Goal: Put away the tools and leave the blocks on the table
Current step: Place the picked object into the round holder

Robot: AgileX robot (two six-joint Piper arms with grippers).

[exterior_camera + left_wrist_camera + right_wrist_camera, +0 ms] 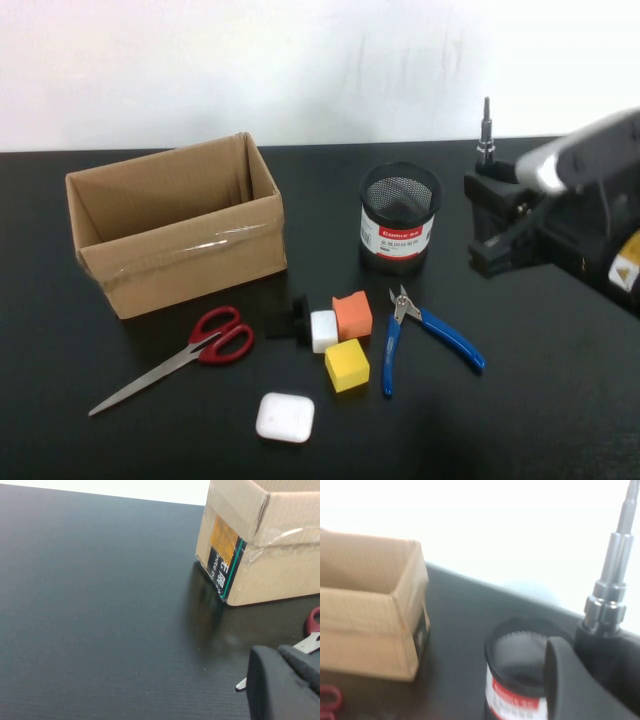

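Observation:
My right gripper [495, 205] hangs at the right, beside the black mesh cup [400, 215], shut on the black screwdriver [487, 140], whose metal tip points up. The right wrist view shows that screwdriver [612, 585] next to the cup [520, 665]. Red-handled scissors [215, 340] lie in front of the box. Blue-handled pliers [430, 335] lie right of the blocks: orange [352, 314], yellow [347, 365] and white [323, 330]. My left gripper [282, 655] shows only in its wrist view, shut and empty, in front of the scissors [309, 641].
An open cardboard box [190, 262] stands at the back left on the black table [540, 400]. A white rounded case [285, 417] lies near the front edge. A small black knobbed object [293, 318] sits left of the white block.

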